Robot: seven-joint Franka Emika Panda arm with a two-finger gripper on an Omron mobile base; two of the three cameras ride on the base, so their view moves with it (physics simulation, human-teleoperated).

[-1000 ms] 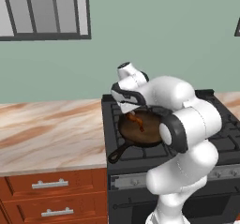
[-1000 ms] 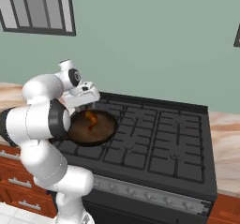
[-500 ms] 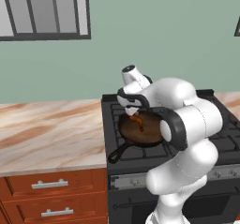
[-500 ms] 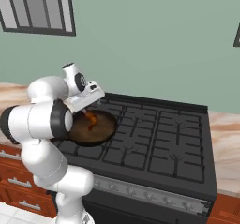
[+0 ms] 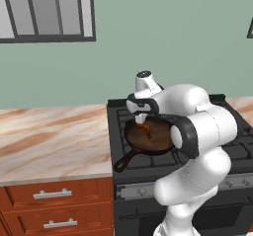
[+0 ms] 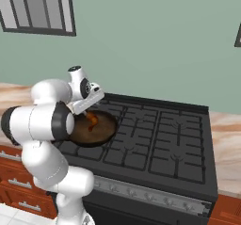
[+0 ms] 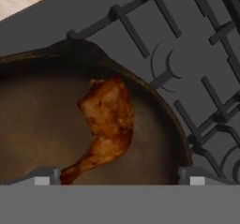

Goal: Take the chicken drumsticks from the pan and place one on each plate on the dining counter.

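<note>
The tool hangs with its jaws spread wide and empty over the pan on the stove grates. One chicken drumstick lies just ahead, between the fingertips. A later pickup seems underway; next the tool should lower and close around the meat.

Even, soft rendered light falling from above, faint shadows pooling inside the round dark cast-iron pan, no glare, base views looking slightly pixelated.
</note>
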